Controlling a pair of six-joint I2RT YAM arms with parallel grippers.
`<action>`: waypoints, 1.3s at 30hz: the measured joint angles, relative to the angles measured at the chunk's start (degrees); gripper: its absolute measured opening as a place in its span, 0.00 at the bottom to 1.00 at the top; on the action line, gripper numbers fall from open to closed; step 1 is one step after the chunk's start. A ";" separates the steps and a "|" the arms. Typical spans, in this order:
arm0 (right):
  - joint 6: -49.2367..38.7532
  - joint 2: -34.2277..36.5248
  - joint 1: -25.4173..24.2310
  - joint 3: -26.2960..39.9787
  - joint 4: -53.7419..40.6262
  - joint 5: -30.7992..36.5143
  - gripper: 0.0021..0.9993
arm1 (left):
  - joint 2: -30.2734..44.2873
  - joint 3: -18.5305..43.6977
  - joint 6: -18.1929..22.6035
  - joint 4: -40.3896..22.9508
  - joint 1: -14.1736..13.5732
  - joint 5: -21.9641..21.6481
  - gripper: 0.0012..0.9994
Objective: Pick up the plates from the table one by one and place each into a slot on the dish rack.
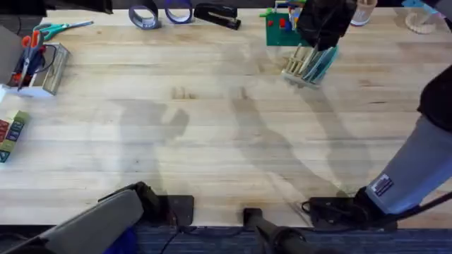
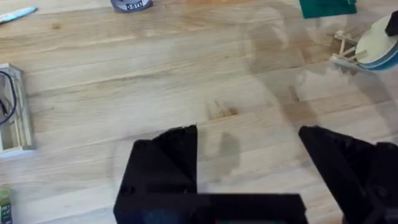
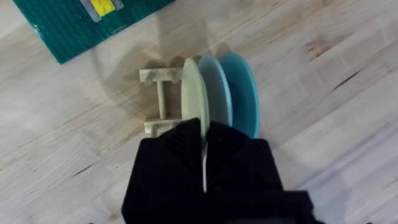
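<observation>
The dish rack [image 1: 300, 69] stands at the far right of the table [image 1: 212, 134], in front of a green baseplate. Three plates stand on edge in it: a pale yellow plate [image 3: 191, 93], a light blue plate [image 3: 214, 87] and a turquoise plate [image 3: 242, 87]. My right gripper [image 3: 204, 127] hangs directly over the rack, its black fingers shut on the rim of the pale yellow plate. From overhead it shows as a dark mass [image 1: 321, 25] above the rack. My left gripper [image 2: 249, 132] is open above bare wood near the table's front, far from the rack [image 2: 345, 50].
Along the far edge lie two tape rolls [image 1: 145, 15] [image 1: 179, 12], a black stapler [image 1: 217, 14] and the green baseplate [image 1: 279, 32]. Scissors [image 1: 60, 28], a mesh holder [image 1: 42, 67] and coloured blocks [image 1: 10, 134] sit at the left.
</observation>
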 joint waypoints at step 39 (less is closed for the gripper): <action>-0.09 1.14 -0.20 0.00 1.00 0.04 0.15 | 0.00 0.00 0.00 0.00 0.00 0.00 0.99</action>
